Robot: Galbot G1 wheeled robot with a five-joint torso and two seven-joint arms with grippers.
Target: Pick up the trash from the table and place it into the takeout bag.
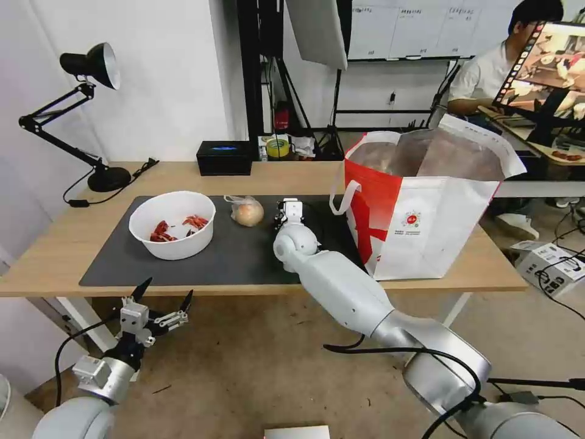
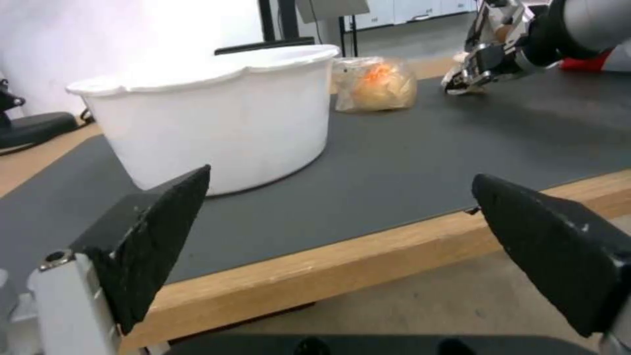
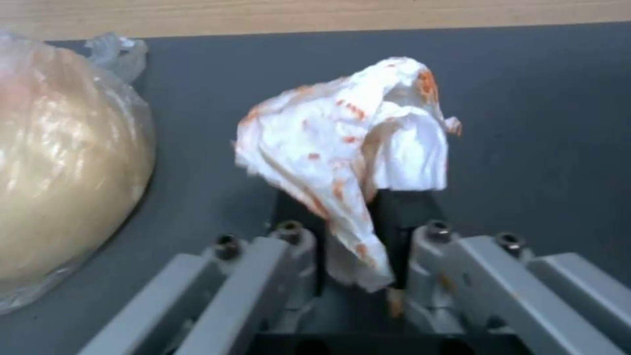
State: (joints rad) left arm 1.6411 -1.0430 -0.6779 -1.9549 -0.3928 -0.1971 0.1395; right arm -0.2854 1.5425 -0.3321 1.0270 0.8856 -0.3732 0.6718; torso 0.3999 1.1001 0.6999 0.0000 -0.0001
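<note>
Our right gripper [image 3: 358, 217] pinches the crumpled tissue [image 3: 348, 133], bagged bun [image 3: 62, 167] at nine o'clock; left gripper [image 1: 163, 294] gapes wide.

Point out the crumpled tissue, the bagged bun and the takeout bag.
crumpled tissue [image 3: 348, 133], right wrist view, stained middle.
bagged bun [image 1: 248, 213], head view, bun's middle.
takeout bag [image 1: 426, 235], head view, white front wall.

We are seeing the bun bag [image 3: 62, 182] running off the right wrist view's nine o'clock edge, and the tissue's [image 3: 348, 143] lower end disappearing between the right gripper's [image 3: 355, 236] closed fingers.
</note>
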